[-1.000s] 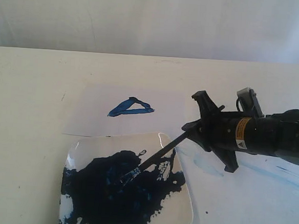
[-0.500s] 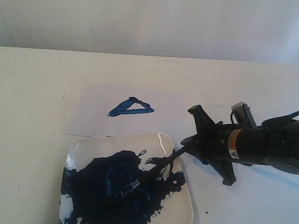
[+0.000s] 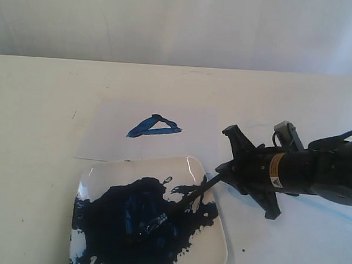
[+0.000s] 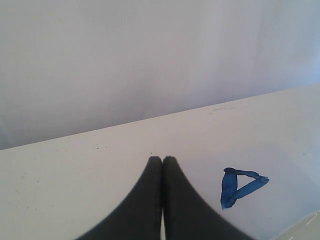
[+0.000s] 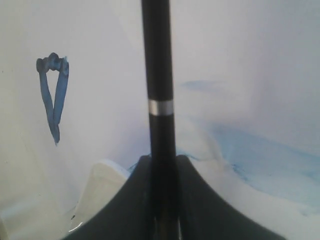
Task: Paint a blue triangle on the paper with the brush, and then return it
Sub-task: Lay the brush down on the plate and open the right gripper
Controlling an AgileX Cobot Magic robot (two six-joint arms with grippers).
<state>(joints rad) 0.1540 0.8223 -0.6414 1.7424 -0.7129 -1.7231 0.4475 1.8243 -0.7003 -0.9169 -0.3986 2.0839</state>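
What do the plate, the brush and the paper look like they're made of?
Plate: probably glazed ceramic or glossy plastic; white, with a bright glint on its rim. Brush: smooth black handle, painted wood or plastic, with a shiny, metal-looking silver band. Paper: thin matte sheet, lying flat, no shine.

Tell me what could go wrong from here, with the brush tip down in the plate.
1. The brush has its tip in the paint puddle. Lifted while heavily loaded, it could drip on the paper or the finished blue triangle.
2. The right end effector sits close to the plate rim. A low move might nudge the plate and spill paint.
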